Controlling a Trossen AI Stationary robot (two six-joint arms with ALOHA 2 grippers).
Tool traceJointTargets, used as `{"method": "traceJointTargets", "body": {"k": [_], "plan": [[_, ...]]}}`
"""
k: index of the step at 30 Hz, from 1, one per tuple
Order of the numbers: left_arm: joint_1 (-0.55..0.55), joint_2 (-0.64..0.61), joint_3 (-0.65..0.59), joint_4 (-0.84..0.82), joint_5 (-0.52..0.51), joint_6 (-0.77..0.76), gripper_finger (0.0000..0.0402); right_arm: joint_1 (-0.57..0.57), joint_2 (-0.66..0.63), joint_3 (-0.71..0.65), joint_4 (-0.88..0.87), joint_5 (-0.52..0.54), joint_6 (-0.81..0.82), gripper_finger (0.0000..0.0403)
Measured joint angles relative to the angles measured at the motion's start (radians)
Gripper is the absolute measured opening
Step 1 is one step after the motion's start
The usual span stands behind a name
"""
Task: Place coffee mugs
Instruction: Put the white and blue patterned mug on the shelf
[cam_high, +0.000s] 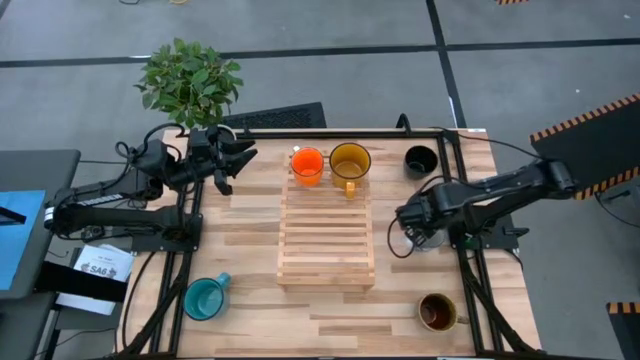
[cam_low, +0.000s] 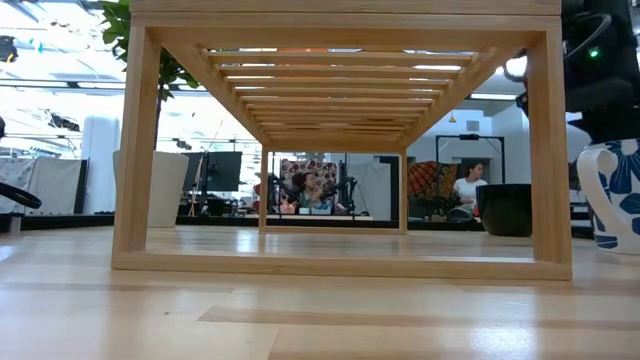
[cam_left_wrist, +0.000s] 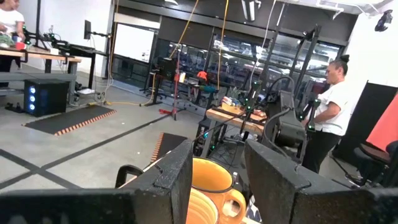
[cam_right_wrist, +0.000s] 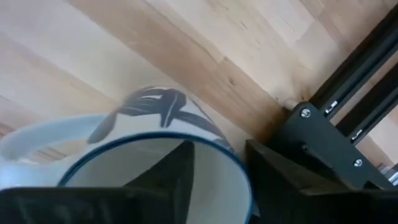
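Observation:
On the far end of the slatted wooden rack (cam_high: 327, 235) stand the orange mug (cam_high: 307, 165) and the amber-yellow mug (cam_high: 350, 160). The black mug (cam_high: 420, 160) stands on the table to the rack's right. The teal mug (cam_high: 205, 297) and the brown mug (cam_high: 437, 312) are near the front edge. The white mug (cam_low: 612, 195), blue-patterned, stands upright on the table right of the rack, under my right gripper (cam_high: 418, 225). That gripper is open (cam_right_wrist: 221, 162), with one finger inside the mug and one outside. My left gripper (cam_high: 240, 160) is open, left of the orange mug. My right gripper comes down from above over the white mug's blue rim (cam_right_wrist: 239, 171). One finger (cam_right_wrist: 177, 171) is inside the mug and the other (cam_right_wrist: 273, 177) is outside its wall. I cannot tell whether either finger touches the wall. The mug stands upright on the table.
A potted plant (cam_high: 190, 80) sits on the table's far left corner. Black frame rails (cam_high: 470, 290) run along both sides of the table. Bare tabletop lies between the rack and the teal mug. People and workbenches show in the room behind.

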Motion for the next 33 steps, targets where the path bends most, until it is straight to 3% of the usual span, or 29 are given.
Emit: {"method": "traceJointTargets", "body": {"k": [7,11,16,22,28,33], "plan": [[0.0,0.0,0.0,0.0,0.0,0.0,0.013,0.001,0.007,0.027,-0.023,-0.038,-0.072,0.0042],[0.0,0.0,0.0,0.0,0.0,0.0,0.013,0.0,-0.026,0.12,-0.125,-0.073,-0.127,0.004],[0.0,0.0,0.0,0.0,0.0,0.003,0.013,0.002,-0.053,0.374,-0.244,-0.172,-0.193,0.004],[0.0,0.0,0.0,0.0,0.0,0.007,0.013,0.0,-0.006,0.731,-0.172,-0.254,-0.169,0.004],[0.0,0.0,0.0,0.0,0.0,0.007,0.013,0.001,0.16,1.007,-0.151,-0.133,-0.125,0.004],[0.0,0.0,0.0,0.0,0.0,0.006,0.013,-0.033,0.332,1.149,-0.25,-0.026,-0.156,0.004]]}}
